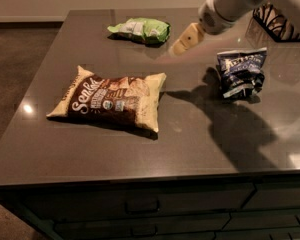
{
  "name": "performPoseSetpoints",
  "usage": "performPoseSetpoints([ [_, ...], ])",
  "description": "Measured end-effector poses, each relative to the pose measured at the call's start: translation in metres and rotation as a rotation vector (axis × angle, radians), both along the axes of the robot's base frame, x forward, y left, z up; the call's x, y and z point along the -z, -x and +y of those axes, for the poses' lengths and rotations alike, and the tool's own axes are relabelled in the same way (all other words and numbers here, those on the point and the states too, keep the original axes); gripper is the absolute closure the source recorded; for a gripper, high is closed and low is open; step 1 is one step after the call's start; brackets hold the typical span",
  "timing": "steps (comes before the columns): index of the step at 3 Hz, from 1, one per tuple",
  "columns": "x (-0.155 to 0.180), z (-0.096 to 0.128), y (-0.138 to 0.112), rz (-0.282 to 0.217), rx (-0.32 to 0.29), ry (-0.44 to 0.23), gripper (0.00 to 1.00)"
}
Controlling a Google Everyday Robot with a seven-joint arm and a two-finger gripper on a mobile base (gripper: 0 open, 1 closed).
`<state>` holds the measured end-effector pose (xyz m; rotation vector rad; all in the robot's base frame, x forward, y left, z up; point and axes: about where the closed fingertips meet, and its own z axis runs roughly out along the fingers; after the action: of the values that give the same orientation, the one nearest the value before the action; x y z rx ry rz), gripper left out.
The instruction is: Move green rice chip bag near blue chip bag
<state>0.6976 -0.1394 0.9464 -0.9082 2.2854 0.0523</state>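
A dark glossy desk is seen, with three bags carried on it. The green rice chip bag is found near the far edge, a large brown-and-cream bag is spread at centre-left, and the crumpled blue chip bag is set well apart on the right. The end effector is held over the desk between the green and blue bags

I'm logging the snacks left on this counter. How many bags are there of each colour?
green bag: 1
blue bag: 1
brown-and-cream bag: 1
Total: 3 bags
The gripper hangs over the counter, between the green bag and the blue bag.
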Motion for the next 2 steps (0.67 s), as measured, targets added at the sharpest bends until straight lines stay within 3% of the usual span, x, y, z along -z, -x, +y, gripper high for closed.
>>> performPoseSetpoints([
  [2,0.02,0.032,-0.078,-0.013,0.111,-0.057,0.0],
])
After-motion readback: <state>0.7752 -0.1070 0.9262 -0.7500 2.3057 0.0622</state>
